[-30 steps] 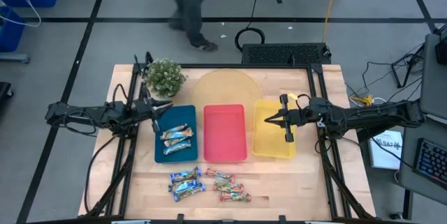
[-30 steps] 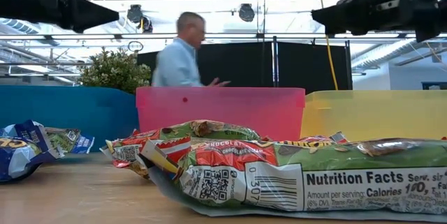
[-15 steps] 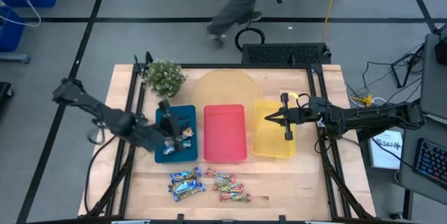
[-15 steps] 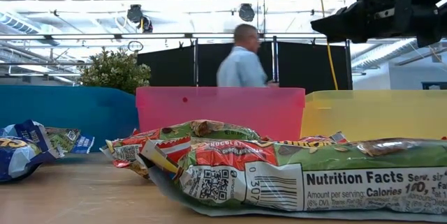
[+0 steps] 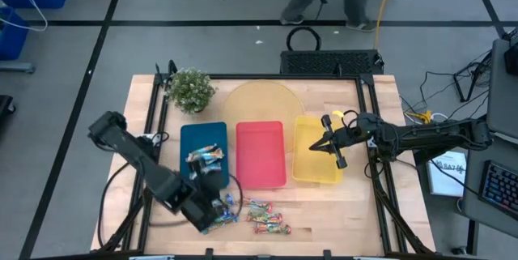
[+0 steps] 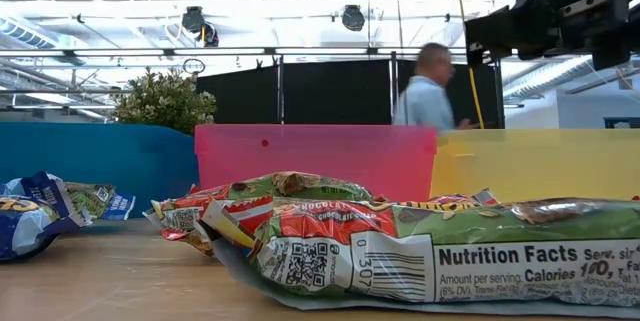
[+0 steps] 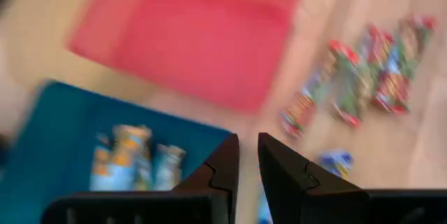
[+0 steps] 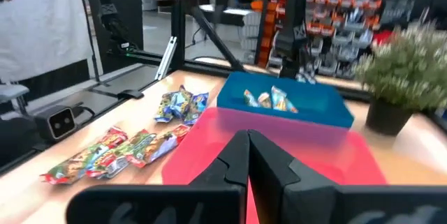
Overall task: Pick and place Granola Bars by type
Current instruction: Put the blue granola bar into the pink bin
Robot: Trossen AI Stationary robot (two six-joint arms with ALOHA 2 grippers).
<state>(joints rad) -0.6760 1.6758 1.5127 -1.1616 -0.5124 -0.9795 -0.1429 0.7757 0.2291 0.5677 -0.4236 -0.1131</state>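
Left tool (image 5: 212, 209) high over blue-white shiny-wrapper granola bars (image 5: 217, 215) near front edge of wooden tabletop (image 5: 340, 211), fingers nearly together, nothing between. Red-brown and orange-teal bars (image 5: 265, 217) heaped just beside, toward right. More blue-white bars (image 5: 205, 157) inside flat blue rectangular tray (image 5: 193, 137). Flat red tray (image 5: 260, 153) at tabletop middle, bare. Right tool (image 5: 330, 145) over flat yellow tray (image 5: 307, 168), fingers pressed together, empty.

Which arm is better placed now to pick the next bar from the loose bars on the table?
Probably the left: its hand is right over the loose bars at the table's front. The right hand hangs over the yellow tray, farther away.
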